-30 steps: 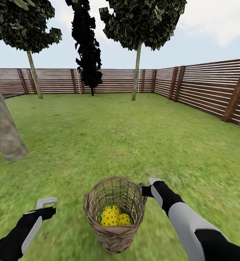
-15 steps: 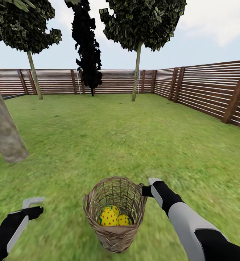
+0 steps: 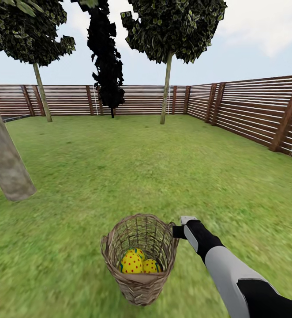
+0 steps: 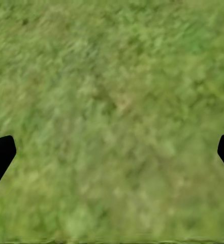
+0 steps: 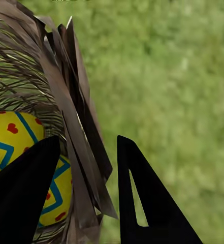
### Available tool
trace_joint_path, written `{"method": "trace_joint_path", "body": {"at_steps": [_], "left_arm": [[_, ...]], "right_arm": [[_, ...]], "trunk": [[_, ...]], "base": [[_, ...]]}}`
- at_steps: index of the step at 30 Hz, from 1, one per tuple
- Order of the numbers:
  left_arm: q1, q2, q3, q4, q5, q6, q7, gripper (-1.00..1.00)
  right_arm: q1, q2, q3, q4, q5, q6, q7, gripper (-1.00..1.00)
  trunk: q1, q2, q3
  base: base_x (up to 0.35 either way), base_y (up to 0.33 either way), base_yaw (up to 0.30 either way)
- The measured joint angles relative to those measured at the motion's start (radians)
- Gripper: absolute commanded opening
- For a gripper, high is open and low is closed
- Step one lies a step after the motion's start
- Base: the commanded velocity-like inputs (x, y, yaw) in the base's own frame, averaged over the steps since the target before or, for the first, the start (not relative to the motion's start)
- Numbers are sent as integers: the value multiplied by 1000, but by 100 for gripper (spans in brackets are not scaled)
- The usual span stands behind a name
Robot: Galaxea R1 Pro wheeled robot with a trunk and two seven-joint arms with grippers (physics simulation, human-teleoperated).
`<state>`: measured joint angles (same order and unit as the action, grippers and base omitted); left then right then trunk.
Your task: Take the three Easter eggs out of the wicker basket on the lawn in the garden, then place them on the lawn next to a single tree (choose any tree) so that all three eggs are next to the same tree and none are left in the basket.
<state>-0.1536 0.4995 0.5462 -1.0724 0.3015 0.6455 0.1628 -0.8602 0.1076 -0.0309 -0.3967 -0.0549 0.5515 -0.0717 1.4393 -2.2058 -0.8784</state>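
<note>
A: Starting at the left of the head view, there's the thick grey-brown tree [image 3: 7,165] leaning up out of the lawn [image 3: 119,163], well apart from the action. And the left arm that sat low on that side a second ago has dropped out of the head picture.

B: Right. Its wrist camera looks straight down at grass, and the left gripper [image 4: 112,152] has its fingers [image 4: 0,155] spread wide with nothing between them.

A: On to the middle: the wicker basket [image 3: 139,260] is rising, hanging from the right gripper close in front of the robot. The Easter eggs [image 3: 137,261] are down in the bottom. I count two clearly and a third peeking up behind them.

B: So nothing is out yet. All three remain to be carried.

A: Just right of the basket, the right gripper [image 3: 181,227] hasn't shifted from the rim across that second.

B: The right wrist view settles it: the fingers [image 5: 142,203] straddle the woven wall, one inside near an egg, one outside over grass. They're narrowed around the rim, gripping the wicker as far as I can judge.

A: What does the left arm pulling back mean, then?

B: My guess is the basket gets hauled toward that thick tree by the right arm alone, eggs riding along. They'd need lifting out there.

A: Far right, the brown slatted fence [image 3: 260,110] closes off the garden.
</note>
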Motion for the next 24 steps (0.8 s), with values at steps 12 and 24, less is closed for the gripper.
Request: {"method": "trace_joint_path", "body": {"at_steps": [12, 24], "left_arm": [[33, 3, 81, 10, -1, -19, -71, 100], [33, 1, 81, -5, 1, -17, -74, 100]], "right_arm": [[1, -1, -4, -5, -1, -9, 11, -100], [2, -6, -6, -4, -1, -12, 14, -100]], "trunk": [[-46, 84, 38], [-92, 168, 75]], "base": [[0, 0, 0], [0, 0, 0]]}}
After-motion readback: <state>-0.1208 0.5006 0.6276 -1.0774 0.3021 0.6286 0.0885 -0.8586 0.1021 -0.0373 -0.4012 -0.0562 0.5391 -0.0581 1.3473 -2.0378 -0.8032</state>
